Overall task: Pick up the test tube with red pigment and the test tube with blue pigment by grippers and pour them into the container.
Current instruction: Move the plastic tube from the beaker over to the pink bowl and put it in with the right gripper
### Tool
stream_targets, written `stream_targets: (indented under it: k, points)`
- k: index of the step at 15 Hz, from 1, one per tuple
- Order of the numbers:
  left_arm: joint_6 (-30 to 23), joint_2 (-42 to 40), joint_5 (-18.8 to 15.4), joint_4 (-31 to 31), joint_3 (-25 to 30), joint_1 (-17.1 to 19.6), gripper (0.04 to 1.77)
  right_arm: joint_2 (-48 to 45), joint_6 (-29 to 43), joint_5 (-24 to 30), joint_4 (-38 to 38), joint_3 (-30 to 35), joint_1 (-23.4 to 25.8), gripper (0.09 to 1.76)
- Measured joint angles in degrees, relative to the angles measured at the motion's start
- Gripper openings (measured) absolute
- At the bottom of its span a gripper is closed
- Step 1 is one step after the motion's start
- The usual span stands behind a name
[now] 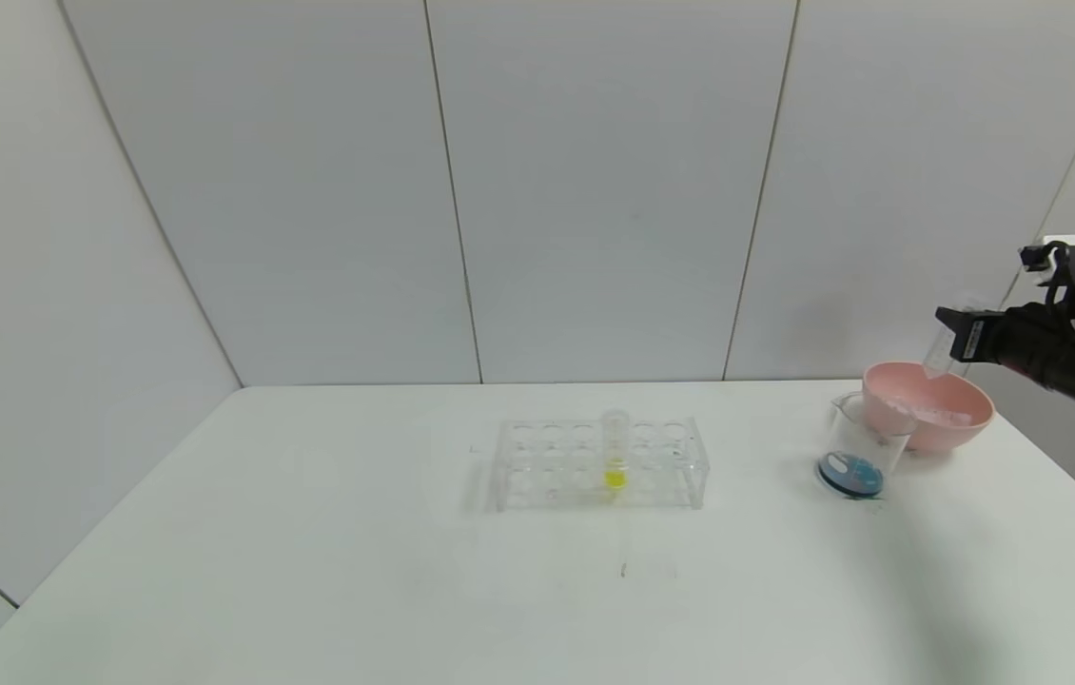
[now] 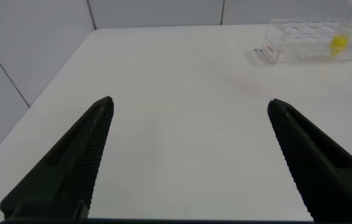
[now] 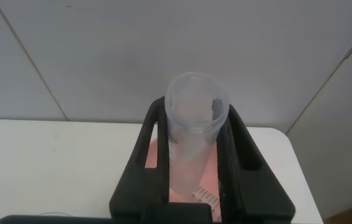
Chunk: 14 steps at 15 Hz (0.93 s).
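- The left gripper (image 2: pixel 188 162) hangs over the bare near-left part of the white table (image 1: pixel 309 571), its jaws spread wide with nothing between them.
- A clear rack (image 1: pixel 602 463) sits mid-table with one upright tube of yellow liquid (image 1: pixel 615 450).
- The beaker (image 1: pixel 857 457) stands just beside the pink bowl (image 1: pixel 928 404), with blue liquid pooled at its bottom.
- The right gripper (image 1: pixel 945 344) is clamped on an empty-looking clear tube (image 3: pixel 194 124), held above the bowl, its long axis tilted, rounded end down toward the bowl.
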<state>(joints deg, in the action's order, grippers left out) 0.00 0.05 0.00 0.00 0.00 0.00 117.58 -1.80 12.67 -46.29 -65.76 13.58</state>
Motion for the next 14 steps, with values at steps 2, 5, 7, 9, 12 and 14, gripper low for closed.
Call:
stream_targets:
  k: [2, 5, 7, 9, 12, 14]
  points:
    - [0.0, 0.0, 0.0, 0.02, 0.0, 0.0, 1.76, 3.32, 0.06, -0.16, -0.07, -2.54, 0.72, 0.5]
    - [0.0, 0.0, 0.0, 0.02, 0.0, 0.0, 1.76, 5.57, 0.13, -0.16, -0.07, -3.49, 1.13, 0.5]
    - [0.0, 0.0, 0.0, 0.02, 0.0, 0.0, 1.76, 6.02, 0.11, -0.13, -0.07, -3.54, 1.24, 0.5]
    - [0.0, 0.0, 0.0, 0.0, 0.0, 0.0, 1.76, 6.12, 0.09, 0.0, -0.27, -3.25, 1.35, 0.68]
    - [0.0, 0.0, 0.0, 0.02, 0.0, 0.0, 1.76, 5.85, 0.3, 0.05, -0.56, -2.88, 1.35, 1.01]
    - [0.0, 0.0, 0.0, 0.02, 0.0, 0.0, 1.76, 5.68, 0.26, 0.11, -0.89, -2.4, 1.35, 1.16]
